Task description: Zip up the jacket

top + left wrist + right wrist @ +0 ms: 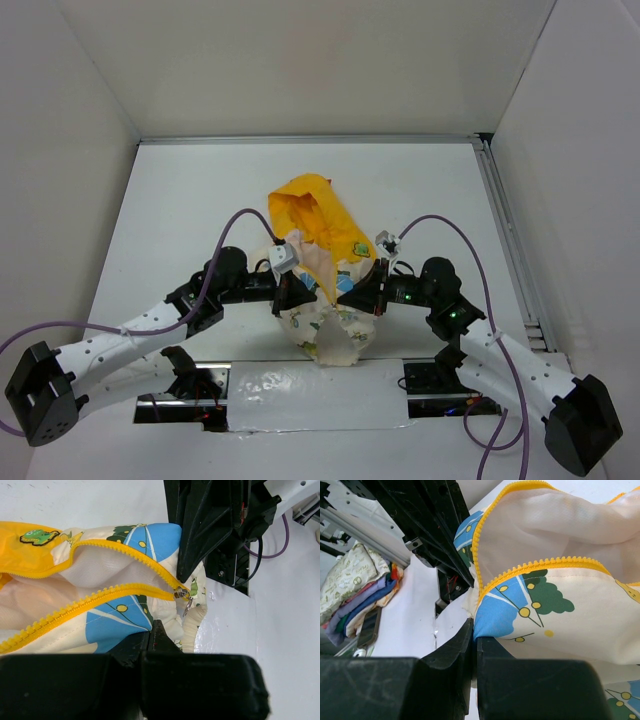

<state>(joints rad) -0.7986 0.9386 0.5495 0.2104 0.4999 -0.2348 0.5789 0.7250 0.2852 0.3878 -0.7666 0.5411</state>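
The jacket (318,275) lies mid-table, cream with blue and green print, yellow hood (305,212) at the far end. It is lifted at the hem between both arms. Its yellow zipper teeth (105,600) spread apart from the slider (181,594), which sits low by the cream hem cuff. My left gripper (290,298) (151,630) is shut on the printed fabric on one side of the zipper. My right gripper (363,296) (476,634) is shut on the blue-printed fabric of the other front panel, just below its row of teeth (540,566).
A shiny taped strip (315,395) runs along the near table edge between the arm bases. A metal rail (508,235) borders the right side. White walls enclose the table. A pile of folded cloths (355,590) shows off the table in the right wrist view.
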